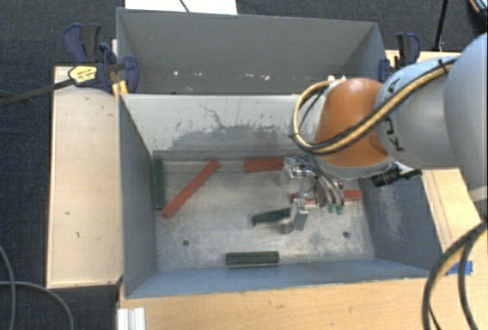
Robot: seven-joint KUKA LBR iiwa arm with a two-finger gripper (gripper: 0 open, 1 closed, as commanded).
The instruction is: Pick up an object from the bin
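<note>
A green bar (252,259) lies flat along the front of the grey bin (139,214). Behind it, right of centre, the robot's hand (293,220) is down on the floor at the right end of a small green bar (265,219), touching it or just beside it; whether the hand is apart, together or clamped cannot be told. Farther back, a long orange bar (191,187) slants across the left half, near a left green bar (158,184) set along the wall. A back orange bar (263,165) lies by the rear wall.
</note>
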